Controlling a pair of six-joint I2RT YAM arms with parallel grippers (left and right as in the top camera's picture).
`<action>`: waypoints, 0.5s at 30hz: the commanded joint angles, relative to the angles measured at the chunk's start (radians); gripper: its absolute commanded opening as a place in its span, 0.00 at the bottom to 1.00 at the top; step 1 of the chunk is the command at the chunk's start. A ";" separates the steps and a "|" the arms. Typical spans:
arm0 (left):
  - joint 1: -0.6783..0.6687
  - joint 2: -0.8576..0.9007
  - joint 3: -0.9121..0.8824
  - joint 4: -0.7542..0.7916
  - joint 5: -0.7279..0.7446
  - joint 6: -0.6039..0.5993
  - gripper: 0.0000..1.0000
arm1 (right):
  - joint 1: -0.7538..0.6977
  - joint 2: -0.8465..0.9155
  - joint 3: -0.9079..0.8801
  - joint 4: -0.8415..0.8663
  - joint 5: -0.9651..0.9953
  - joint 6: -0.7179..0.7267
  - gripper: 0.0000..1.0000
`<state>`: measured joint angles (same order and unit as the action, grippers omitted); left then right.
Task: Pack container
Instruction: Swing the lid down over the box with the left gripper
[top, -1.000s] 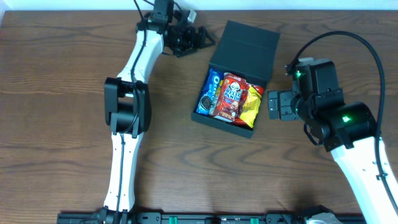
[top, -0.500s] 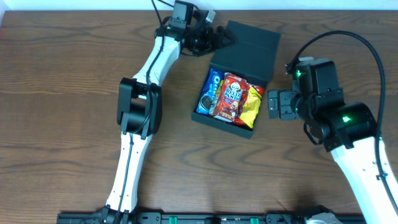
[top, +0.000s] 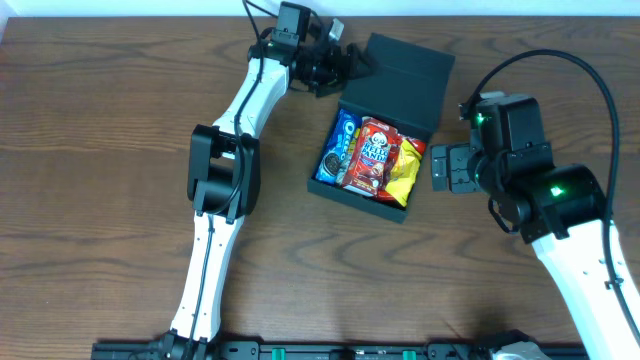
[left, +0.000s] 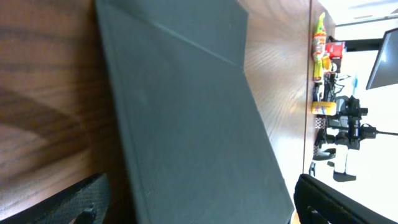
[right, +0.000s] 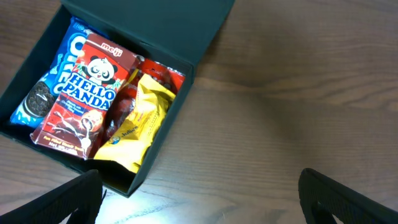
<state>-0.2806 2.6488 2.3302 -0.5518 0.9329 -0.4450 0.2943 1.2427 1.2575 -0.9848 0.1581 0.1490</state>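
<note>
**snackbot_fan:** Trying to make sense of this layout. One big brown table (top: 100, 150). Two arms. Left gripper (top: 350, 62) up at the far corner of the thrown-back lid (top: 400, 75), spread wide, holding nothing. Probably lined up there to fold that lid over.

**yam_tinkerer:** Agreed. Right gripper (top: 438, 167) parked just beside the right wall, also gaping, also empty. Guessing kept clear of the lid's swing, or ready to steady things.

**snackbot_fan:** One container (top: 355, 202), dark, sitting mid-table toward the back, open on top.

**yam_tinkerer:** Inside: one blue cookie pack (top: 335, 150), one red panda biscuit box (top: 370, 150), one yellow bag (top: 405, 172). Maybe a fourth red pack behind the yellow, hard to tell. Packed side by side, presumably to fit. Looks nearly done, just the closing left.
</note>
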 joint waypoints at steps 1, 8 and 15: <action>0.004 0.002 0.002 -0.004 -0.006 0.005 0.95 | 0.006 -0.001 0.005 0.000 0.014 0.003 0.99; -0.026 0.002 0.002 0.041 0.073 0.003 0.95 | 0.006 -0.001 0.005 0.001 0.014 0.003 0.99; -0.053 0.002 0.002 0.136 0.205 0.002 0.95 | 0.006 -0.001 0.005 0.001 0.014 0.003 0.99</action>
<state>-0.3168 2.6488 2.3302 -0.4419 1.0290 -0.4454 0.2943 1.2427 1.2575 -0.9829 0.1581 0.1490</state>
